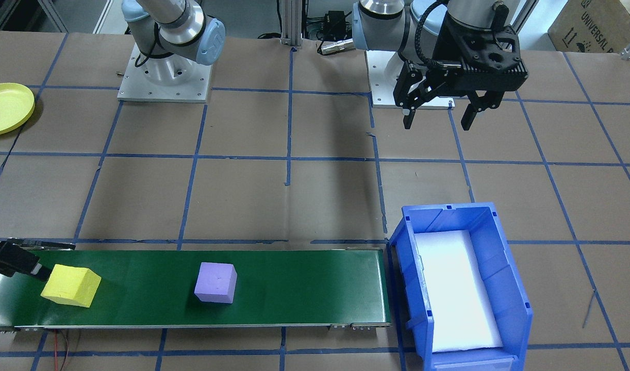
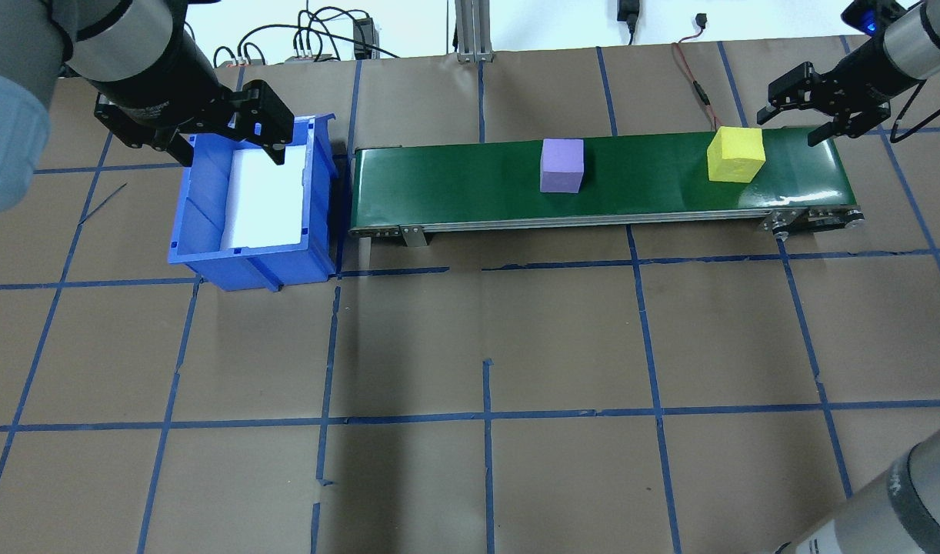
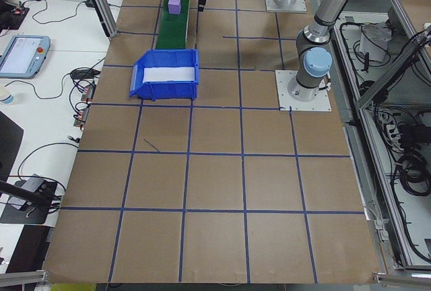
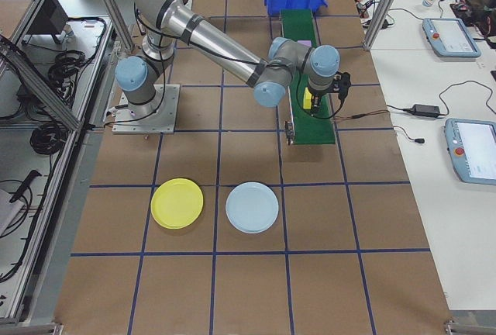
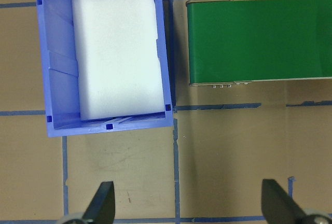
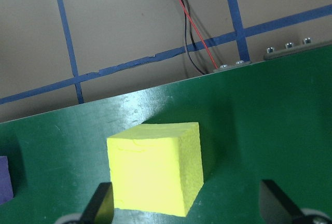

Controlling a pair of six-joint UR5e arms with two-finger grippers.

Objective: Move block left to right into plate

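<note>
Two foam blocks sit on the green conveyor belt [image 2: 593, 181], which runs along the far side of the table in the overhead view. Nearest the robot's base the paper-covered table [image 2: 470, 369] carries only blue tape lines. On the belt, the purple block [image 2: 561, 165] rests about mid-length, well apart from the yellow block [image 2: 736, 155], which sits near the belt's right end. The right gripper [image 2: 818, 110] hovers at that end, just beside the yellow block on its far right; its fingers [image 6: 102, 203] are spread wide and hold nothing, with the block lying partly between them in the wrist view, untouched. At the belt's left end stands a blue bin [image 2: 258, 208] with white foam padding [image 5: 116, 53] inside. The left gripper [image 1: 437, 119] hangs above the table near that bin, jaws wide apart and empty. The yellow plate [image 4: 177, 202] lies on the table off to the robot's right, just beside a pale blue plate [image 4: 252, 207], both well apart from the belt.
</note>
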